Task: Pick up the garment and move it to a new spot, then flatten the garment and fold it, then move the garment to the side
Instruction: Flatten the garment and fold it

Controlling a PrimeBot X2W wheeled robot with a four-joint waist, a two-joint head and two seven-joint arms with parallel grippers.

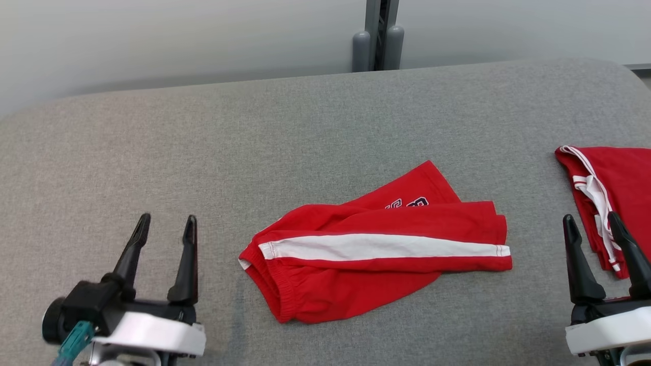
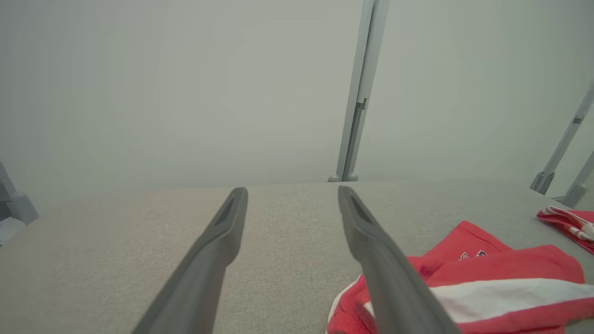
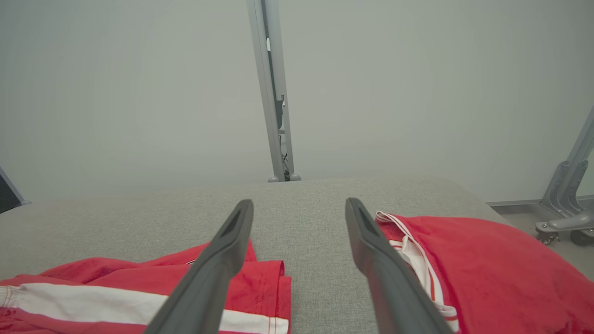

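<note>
**A:** Where to find the red shorts [image 1: 376,254] relative to the grippers?

**B:** Smack in the middle of the grey padded table [image 1: 305,127], loosely folded over, white stripe up, waistband end toward the left. Sitting between the left gripper [image 1: 168,217] and the right gripper [image 1: 590,216], apart from both. Spread wide on both sides, holding nothing.

**A:** Any room to move around?

**B:** Plenty of bare fabric far and left. Tighter on the right: got a second red garment [image 1: 615,188] lying at the right edge, just past the right gripper's fingertips. Rounded corners on the far side, then a pale wall with a grey post [image 1: 379,35].

**A:** Anything extra from the wrist views?

**B:** From the right wrist, can see a wheeled metal leg [image 3: 564,204] on the floor past the table's right end. From the left wrist, just a sliver of that second garment at far right.
</note>
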